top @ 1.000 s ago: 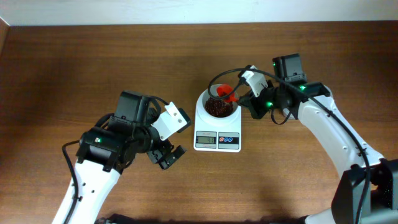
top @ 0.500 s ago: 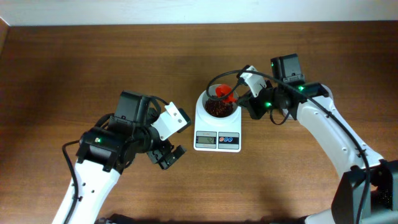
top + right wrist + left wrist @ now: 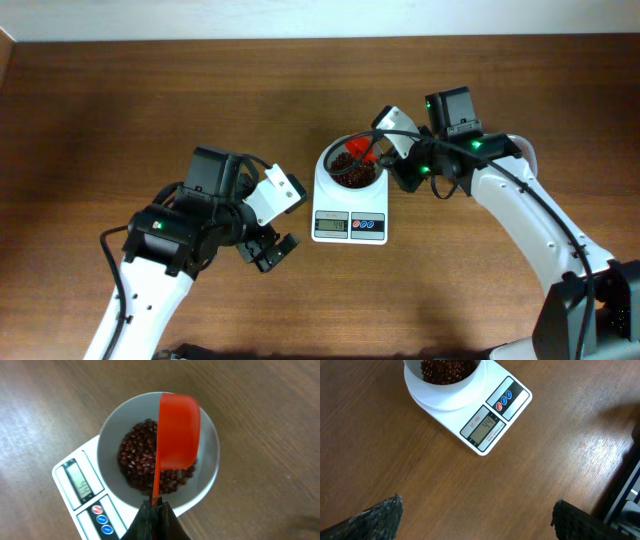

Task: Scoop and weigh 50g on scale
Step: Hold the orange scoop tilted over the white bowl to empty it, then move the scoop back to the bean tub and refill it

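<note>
Brown wooden desk (image 3: pixel 120 100), scale (image 3: pixel 349 207) mid-desk; right gripper (image 3: pixel 154 507) clenched on the red scoop (image 3: pixel 177 430), tipped over the bowl (image 3: pixel 107 440); left gripper (image 3: pixel 270 250) released. Best to trickle beans (image 3: pixel 137 455) slowly, watching the display (image 3: pixel 484 425).

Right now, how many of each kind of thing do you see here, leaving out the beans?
scale: 1
bowl: 1
red scoop: 1
grippers: 2 (left gripper, right gripper)
clear container: 1
Total: 6

left tool (image 3: pixel 270 251): fingers spread wide | right tool (image 3: pixel 154 509): fingers pinched together
</note>
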Controlling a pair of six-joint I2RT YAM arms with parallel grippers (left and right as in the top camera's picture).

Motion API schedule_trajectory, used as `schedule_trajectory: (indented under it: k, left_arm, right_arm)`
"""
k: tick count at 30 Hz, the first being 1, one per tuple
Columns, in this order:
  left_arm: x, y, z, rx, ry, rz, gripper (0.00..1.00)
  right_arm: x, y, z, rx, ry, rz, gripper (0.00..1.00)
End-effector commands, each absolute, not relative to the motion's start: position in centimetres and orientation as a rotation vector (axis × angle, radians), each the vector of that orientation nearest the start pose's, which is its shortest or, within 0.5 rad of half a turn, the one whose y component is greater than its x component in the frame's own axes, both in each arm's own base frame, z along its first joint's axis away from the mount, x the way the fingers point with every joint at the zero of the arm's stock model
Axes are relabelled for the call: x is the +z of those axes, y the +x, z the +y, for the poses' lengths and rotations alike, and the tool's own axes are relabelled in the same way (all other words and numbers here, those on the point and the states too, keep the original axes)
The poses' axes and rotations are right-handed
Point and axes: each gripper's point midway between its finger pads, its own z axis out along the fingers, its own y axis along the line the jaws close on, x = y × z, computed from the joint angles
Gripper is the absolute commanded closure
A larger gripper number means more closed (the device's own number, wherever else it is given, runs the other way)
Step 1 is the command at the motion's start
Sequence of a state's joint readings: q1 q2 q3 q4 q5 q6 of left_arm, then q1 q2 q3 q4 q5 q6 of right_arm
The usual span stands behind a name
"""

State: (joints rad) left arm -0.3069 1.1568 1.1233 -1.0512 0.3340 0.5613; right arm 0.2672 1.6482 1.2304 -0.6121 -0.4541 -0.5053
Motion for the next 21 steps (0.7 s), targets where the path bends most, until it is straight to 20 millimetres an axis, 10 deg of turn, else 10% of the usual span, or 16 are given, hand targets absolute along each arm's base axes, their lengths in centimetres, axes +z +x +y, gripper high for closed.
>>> schedule_trajectory:
  k: [1,3,11,13,17,21]
  left_arm:
    - [20.5,24.4,-13.7,-0.355,1.205,2.276,0.01]
    - [20.5,24.4,-13.7,-0.355,1.205,2.276,0.01]
    - [20.5,24.4,-13.7,-0.355,1.205,2.276,0.01]
    - [20.5,24.4,-13.7,-0.355,1.204,2.276,0.01]
    - [20.5,24.4,-13.7,-0.355,1.205,2.276,0.01]
    - [20.5,24.4,-13.7,-0.355,1.205,2.276,0.01]
  right_arm:
    - [16.1,37.0,18.9,0.526,-1.131,2.189,0.96]
    - [15.4,38.9,16.3,0.282,-1.102,2.235,0.96]
    - [16.7,37.6,18.3,0.338,-1.206,2.179,0.96]
    - [16.6,39.2,15.7,0.119,-1.158,2.225,0.96]
    - [22.6,41.3,12.3,-0.015,-1.015,2.145,0.96]
    - [26.4,41.8,0.8,-0.377,-0.703,2.226,0.96]
